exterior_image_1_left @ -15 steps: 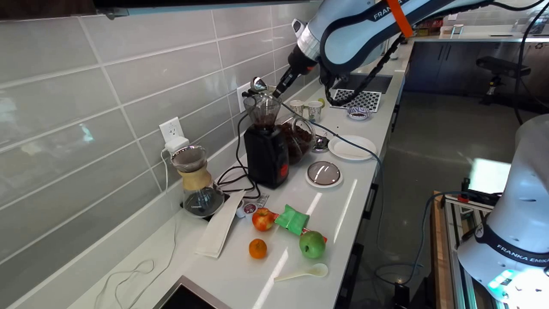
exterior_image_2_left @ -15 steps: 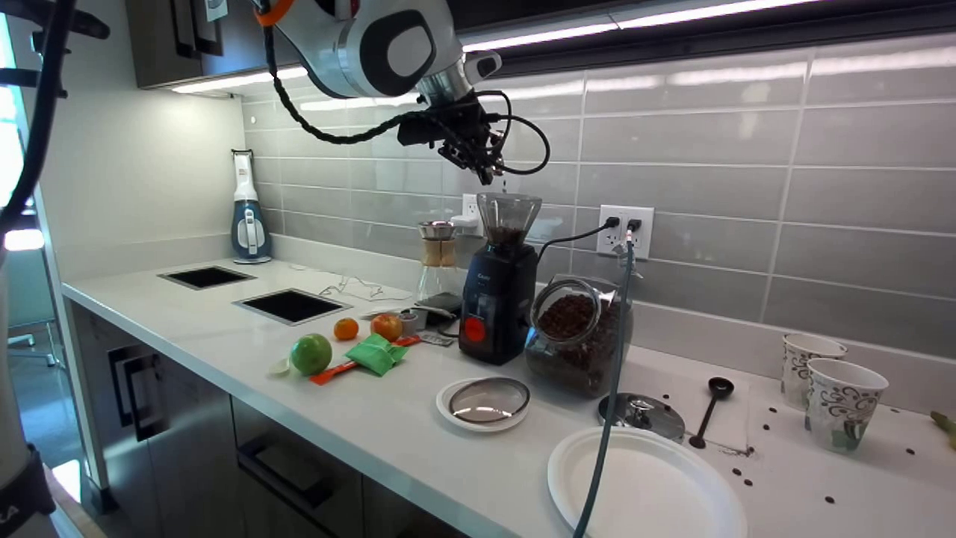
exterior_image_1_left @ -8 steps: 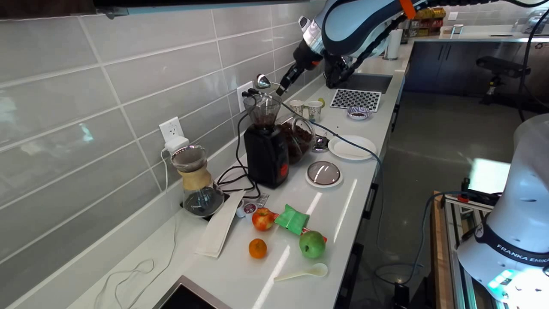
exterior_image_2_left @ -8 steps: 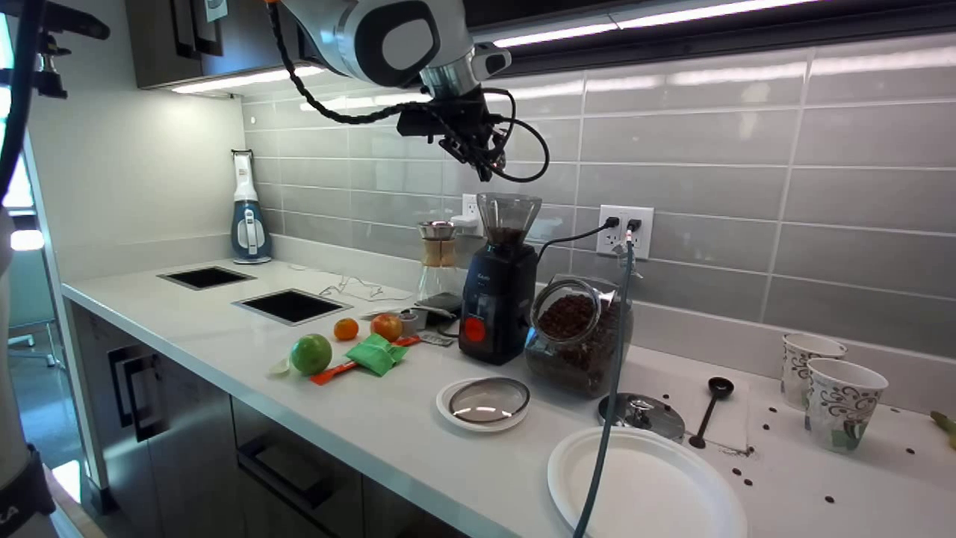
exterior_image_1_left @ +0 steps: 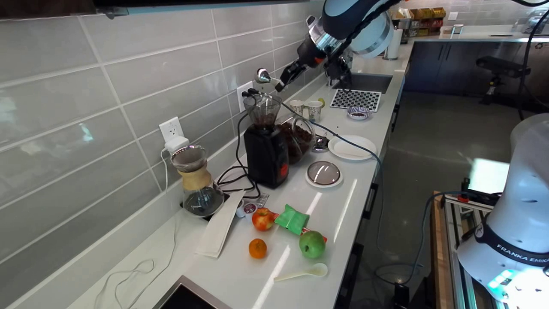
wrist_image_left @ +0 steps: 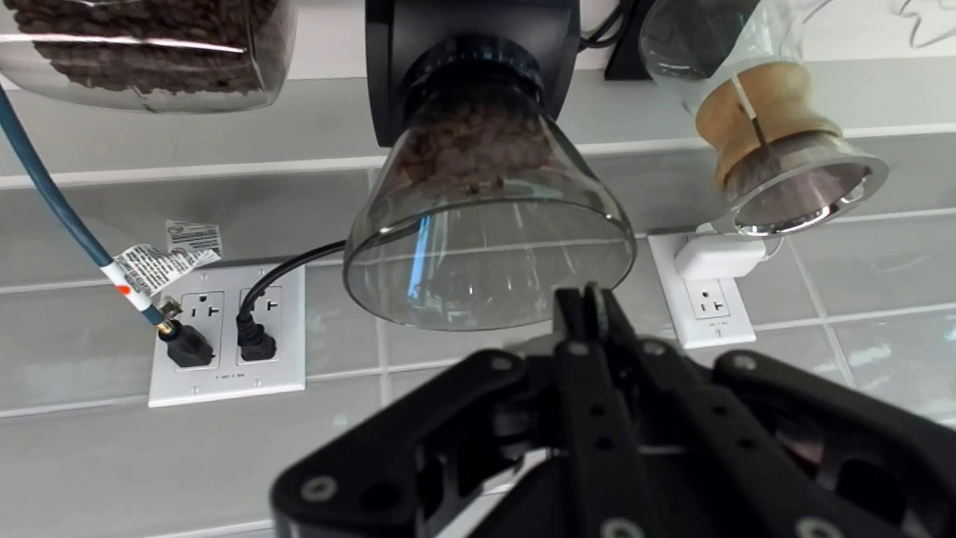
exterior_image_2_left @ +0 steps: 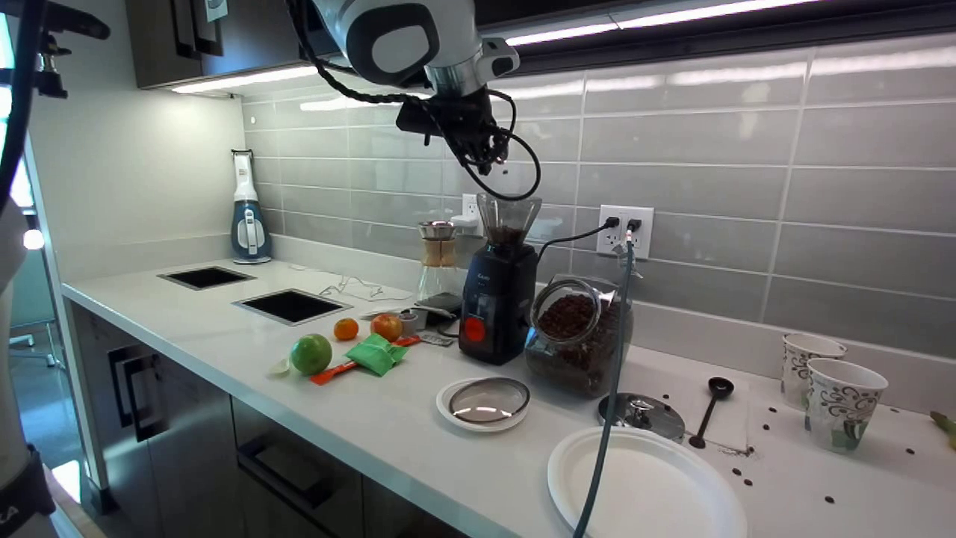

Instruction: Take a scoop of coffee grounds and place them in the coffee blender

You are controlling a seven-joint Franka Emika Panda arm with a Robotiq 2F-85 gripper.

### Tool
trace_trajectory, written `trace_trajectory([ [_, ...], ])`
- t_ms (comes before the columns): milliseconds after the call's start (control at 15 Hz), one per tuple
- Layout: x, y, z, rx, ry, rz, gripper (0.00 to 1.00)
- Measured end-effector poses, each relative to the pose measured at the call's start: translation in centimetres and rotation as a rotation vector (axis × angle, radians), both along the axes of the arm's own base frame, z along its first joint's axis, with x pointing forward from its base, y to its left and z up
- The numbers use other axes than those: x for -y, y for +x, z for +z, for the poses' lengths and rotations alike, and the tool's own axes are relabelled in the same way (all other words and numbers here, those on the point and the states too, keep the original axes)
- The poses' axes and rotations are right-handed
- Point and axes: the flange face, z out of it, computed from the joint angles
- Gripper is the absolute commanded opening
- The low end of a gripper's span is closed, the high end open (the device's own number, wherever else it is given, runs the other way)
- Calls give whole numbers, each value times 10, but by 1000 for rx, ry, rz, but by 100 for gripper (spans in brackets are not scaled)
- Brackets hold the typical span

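The coffee blender (exterior_image_1_left: pixel 266 159) is a black grinder with a clear hopper (exterior_image_2_left: pixel 511 213) partly filled with brown beans. The hopper opening faces me in the wrist view (wrist_image_left: pixel 485 276). My gripper (exterior_image_1_left: pixel 279 87) is shut on the scoop (exterior_image_1_left: pixel 262 76), whose shiny metal bowl is held above the hopper. In the wrist view my gripper (wrist_image_left: pixel 588 302) has its tips close together with a thin grey edge between them, beside the hopper rim. The bowl is mostly hidden there, and its contents do not show. In an exterior view cables partly cover my gripper (exterior_image_2_left: pixel 485 166).
A tilted glass jar (exterior_image_2_left: pixel 579 340) of beans stands beside the blender. A glass coffee maker (exterior_image_1_left: pixel 198 184), fruit, a green packet (exterior_image_1_left: pixel 292 219), a white plate (exterior_image_2_left: pixel 650 486), paper cups (exterior_image_2_left: pixel 844 403) and a black spoon (exterior_image_2_left: pixel 709 411) lie around. A blue cable (exterior_image_1_left: pixel 334 134) crosses the counter.
My gripper and the scoop have risen slightly over the hopper, and the arm has swung and turned. Small dark bits below the gripper one second ago no longer show there, but for one.
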Motion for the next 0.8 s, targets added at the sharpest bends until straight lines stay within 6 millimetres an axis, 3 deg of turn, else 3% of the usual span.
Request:
trace_trajectory([
  [800,17,-5,-7,-25,200,92,1],
])
